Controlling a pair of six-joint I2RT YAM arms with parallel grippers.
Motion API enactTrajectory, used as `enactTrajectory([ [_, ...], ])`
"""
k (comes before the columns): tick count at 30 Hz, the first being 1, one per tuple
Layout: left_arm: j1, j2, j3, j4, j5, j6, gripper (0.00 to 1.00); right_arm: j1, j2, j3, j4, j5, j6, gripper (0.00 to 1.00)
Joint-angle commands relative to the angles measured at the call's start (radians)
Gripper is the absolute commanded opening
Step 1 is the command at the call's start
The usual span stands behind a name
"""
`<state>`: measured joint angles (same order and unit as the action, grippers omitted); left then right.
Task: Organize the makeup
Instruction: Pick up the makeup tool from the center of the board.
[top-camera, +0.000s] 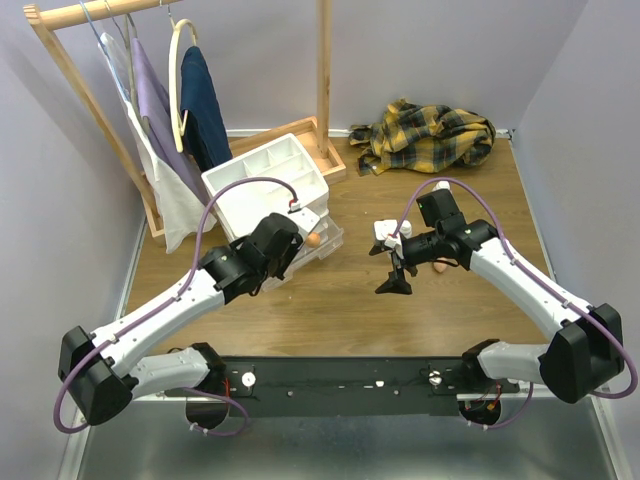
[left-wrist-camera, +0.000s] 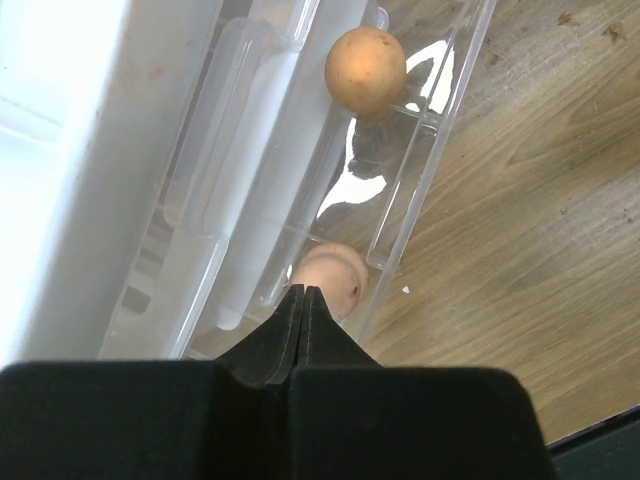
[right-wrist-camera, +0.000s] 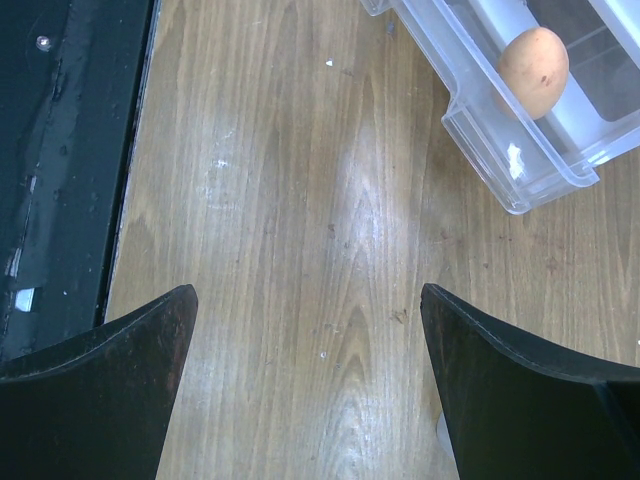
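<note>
My left gripper (left-wrist-camera: 303, 291) is shut and empty, its tips over the open clear drawer (left-wrist-camera: 420, 190) of the white drawer unit (top-camera: 265, 175). One peach egg-shaped sponge (left-wrist-camera: 365, 68) lies in the drawer's far compartment. A second sponge (left-wrist-camera: 338, 275) lies just past my left fingertips. My right gripper (right-wrist-camera: 308, 300) is open and empty above bare wood; in the top view it (top-camera: 396, 280) hangs mid-table. A white capped bottle (top-camera: 385, 233) stands just behind it. Another sponge (top-camera: 440, 266) lies on the table beside the right arm. The pencil-like sticks are out of view.
A yellow plaid cloth (top-camera: 430, 135) lies at the back right. A wooden clothes rack (top-camera: 110, 130) with hanging garments stands at the back left, behind the drawer unit. The black base rail (right-wrist-camera: 70, 150) runs along the near table edge.
</note>
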<state>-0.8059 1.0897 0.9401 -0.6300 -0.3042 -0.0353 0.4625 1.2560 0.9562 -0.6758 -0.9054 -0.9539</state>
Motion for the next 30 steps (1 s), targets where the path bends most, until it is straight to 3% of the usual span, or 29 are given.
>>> enactTrajectory([
  [1,0.002,-0.011,-0.026,-0.002,-0.013,-0.015,0.00,-0.007,0.008,-0.004,-0.007,0.010,0.000,1.00],
  [21,0.004,0.050,-0.029,-0.017,-0.021,-0.023,0.00,-0.008,0.003,-0.002,-0.010,0.007,-0.003,1.00],
  [30,0.014,0.070,-0.035,-0.027,-0.144,-0.046,0.00,-0.008,0.000,-0.002,-0.010,0.008,-0.003,1.00],
])
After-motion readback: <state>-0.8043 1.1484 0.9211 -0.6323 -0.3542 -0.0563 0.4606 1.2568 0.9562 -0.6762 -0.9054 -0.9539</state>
